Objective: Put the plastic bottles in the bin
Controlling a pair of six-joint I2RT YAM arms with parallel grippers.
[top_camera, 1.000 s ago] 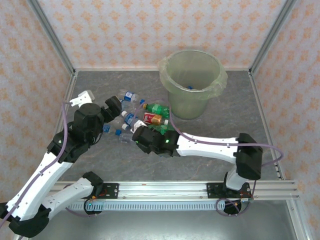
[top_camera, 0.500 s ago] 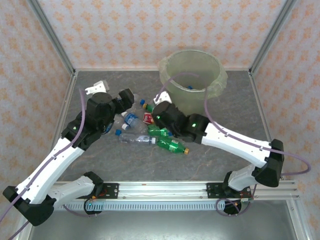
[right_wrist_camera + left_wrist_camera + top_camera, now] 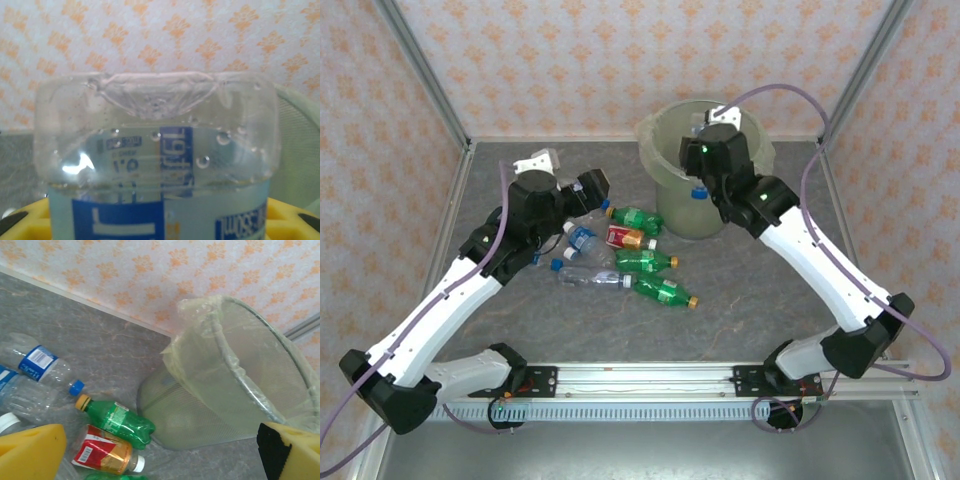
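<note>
Overhead, clear bottle (image 3: 155,165) in right jaws over bin (image 3: 678,212) rim, open table (image 3: 740,300) rightward.

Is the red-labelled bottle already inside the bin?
No, the red-labelled bottle lies outside the bin, next to a green bottle near its base.

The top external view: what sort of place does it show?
Probably a robot test booth, not a real room: patterned wall panels held in an aluminium frame, a grey tabletop, and a mounting rail along the near edge.
</note>
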